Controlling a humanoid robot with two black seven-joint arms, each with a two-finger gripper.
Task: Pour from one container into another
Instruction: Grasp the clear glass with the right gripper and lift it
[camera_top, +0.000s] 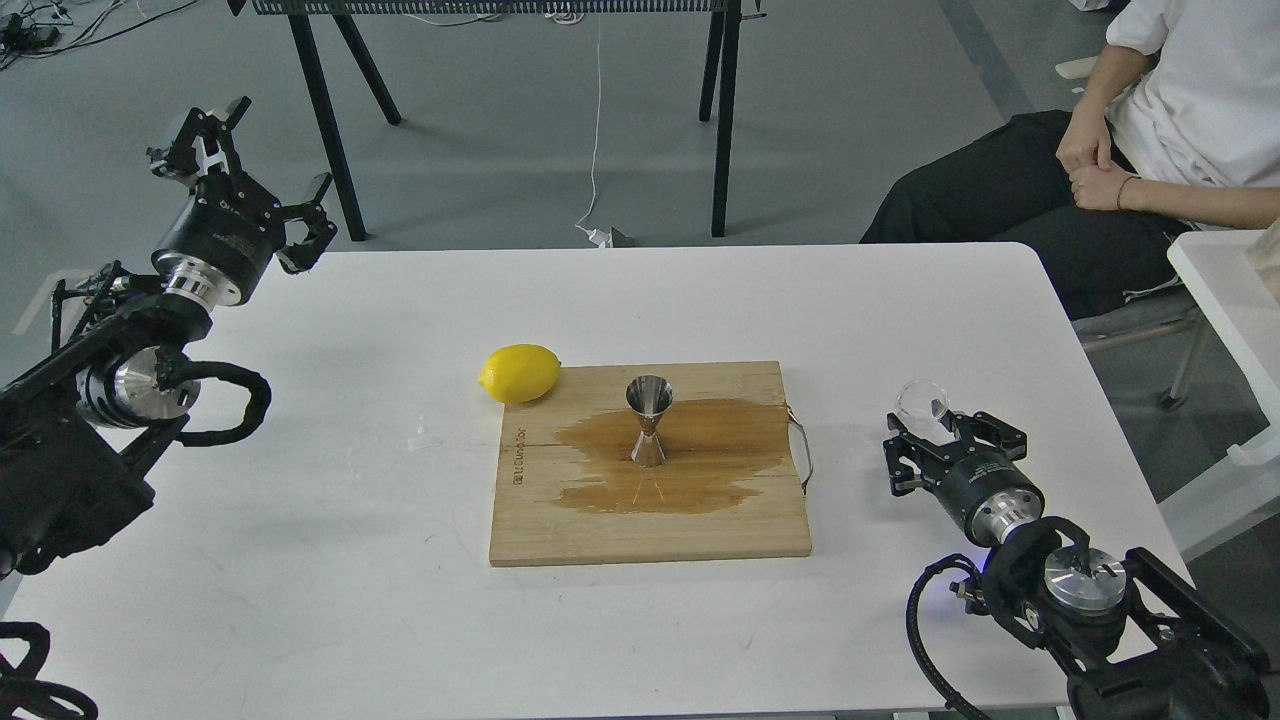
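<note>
the wide white rounded-corner table (330, 560) fills most of my view, and everything else i place against the square pale wooden cutting board (740, 535) lying near its middle. a broad wet brown stain (720, 440) spreads over the board's centre and right half, and a thin metal loop handle (803, 452) hangs off the board's right edge. well to the left of the board and raised over the table's far left corner is my left gripper (268, 165), its black fingers spread wide with nothing between them. to the right of the board, low over the table, is my right gripper (935, 425), its fingers closed around the small clear colourless cup (921, 404), which sits at the gripper's tip, well apart from the board; i cannot tell whether it holds any liquid. the oval yellow lemon (519, 373) lies on the table touching the board's far left corner. the small shiny steel hourglass jigger (649, 421) stands upright on the board, in the wet stain, a little behind the board's middle.
</note>
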